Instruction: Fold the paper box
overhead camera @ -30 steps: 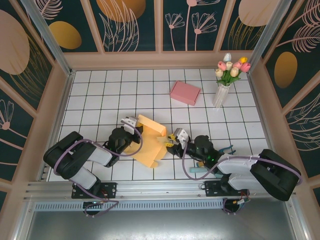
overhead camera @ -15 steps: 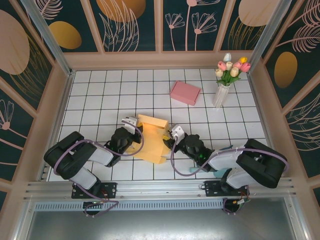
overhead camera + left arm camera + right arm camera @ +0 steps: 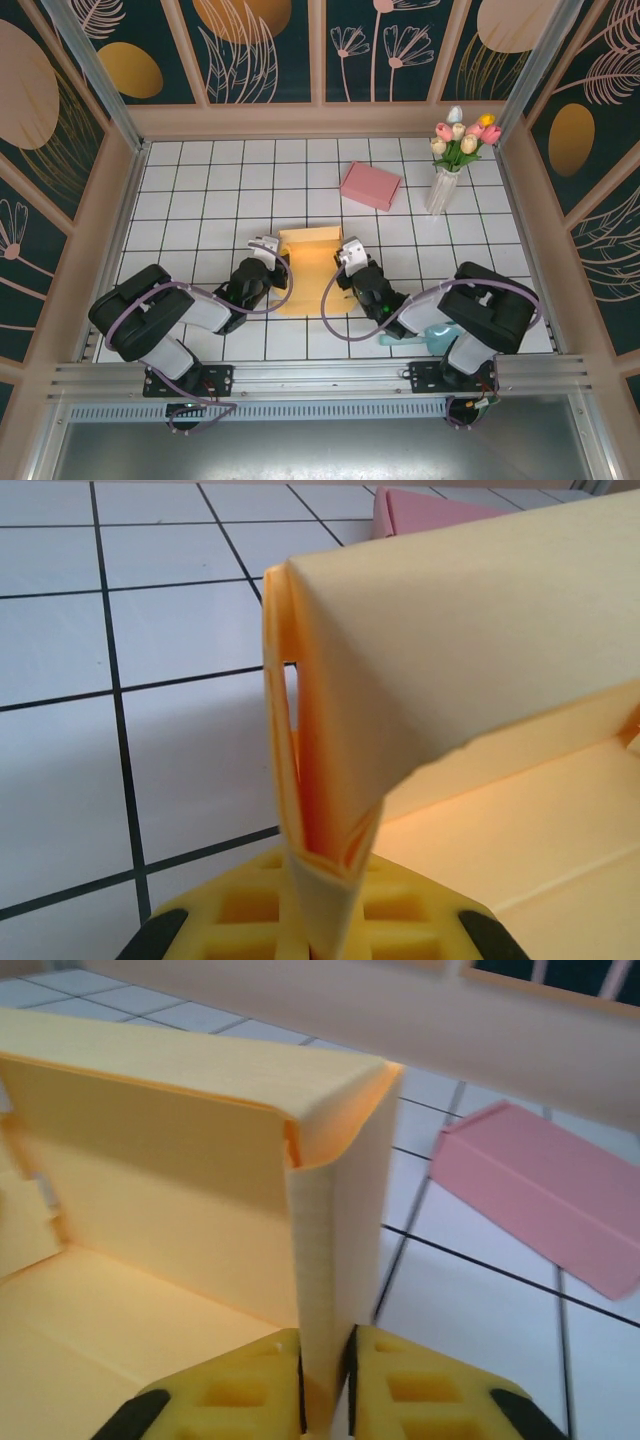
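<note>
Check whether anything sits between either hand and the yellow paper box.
Nothing visible does. The left hand is pinched shut on the left wall of the yellow paper box, and the right hand is still closing on its right wall. The pink box lies farther back, apart from it.

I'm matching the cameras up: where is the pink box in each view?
Top external: pink box, upper centre of the picture.
Left wrist: pink box, top right edge.
Right wrist: pink box, right side.
Shared landmark: the yellow paper box, nearer the arms than the pink box in each view.
</note>
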`<state>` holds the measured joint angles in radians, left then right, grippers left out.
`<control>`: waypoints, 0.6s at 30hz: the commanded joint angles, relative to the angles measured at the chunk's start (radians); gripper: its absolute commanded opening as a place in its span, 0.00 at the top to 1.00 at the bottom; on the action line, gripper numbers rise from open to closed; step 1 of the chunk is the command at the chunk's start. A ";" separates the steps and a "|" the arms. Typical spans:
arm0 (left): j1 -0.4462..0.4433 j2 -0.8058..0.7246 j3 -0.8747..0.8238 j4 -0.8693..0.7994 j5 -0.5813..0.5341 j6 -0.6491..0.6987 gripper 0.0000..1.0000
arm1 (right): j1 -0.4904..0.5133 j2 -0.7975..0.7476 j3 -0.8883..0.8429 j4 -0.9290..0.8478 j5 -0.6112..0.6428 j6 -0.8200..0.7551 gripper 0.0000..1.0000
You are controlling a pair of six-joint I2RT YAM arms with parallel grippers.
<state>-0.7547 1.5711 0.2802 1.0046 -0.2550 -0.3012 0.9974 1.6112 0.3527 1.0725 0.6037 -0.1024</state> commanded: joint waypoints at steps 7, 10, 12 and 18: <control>-0.054 -0.079 0.071 -0.194 -0.114 -0.238 1.00 | -0.017 0.129 0.151 -0.027 0.325 0.056 1.00; -0.053 -0.102 0.100 -0.326 -0.217 -0.362 1.00 | -0.062 0.126 0.154 -0.109 0.412 0.201 1.00; -0.053 -0.121 0.097 -0.356 -0.260 -0.407 1.00 | -0.099 0.102 0.151 -0.181 0.429 0.291 1.00; -0.062 -0.168 0.082 -0.374 -0.298 -0.454 1.00 | -0.161 0.057 0.178 -0.324 0.423 0.379 1.00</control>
<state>-0.8291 1.4509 0.3851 0.6884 -0.4141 -0.6453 0.9371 1.6993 0.5308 0.8974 0.7803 0.1669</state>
